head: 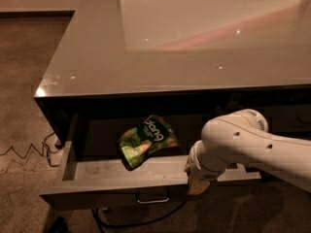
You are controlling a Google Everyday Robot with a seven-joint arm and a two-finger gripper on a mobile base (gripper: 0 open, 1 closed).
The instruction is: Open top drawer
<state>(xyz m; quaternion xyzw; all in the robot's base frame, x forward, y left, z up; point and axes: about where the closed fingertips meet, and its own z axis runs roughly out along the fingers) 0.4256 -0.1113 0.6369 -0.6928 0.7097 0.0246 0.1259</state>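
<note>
The room is dim, with a brownish carpet floor (24, 96) around a low cabinet with a glossy grey top (97, 57). A thin cable (22, 150) lies in zigzag on the floor at the left, and another dark cable (126, 224) runs under the cabinet.

The top drawer (107, 171) stands pulled out from under the cabinet top, and its scuffed grey inner floor shows. Its small loop handle (153, 198) is at the middle of the front. A green snack bag (146, 140) lies inside, toward the back.

The white arm (248, 144) comes in from the right. The gripper (197, 182) points down at the drawer's front edge, to the right of the handle. Whether it is grasping anything I cannot tell.
</note>
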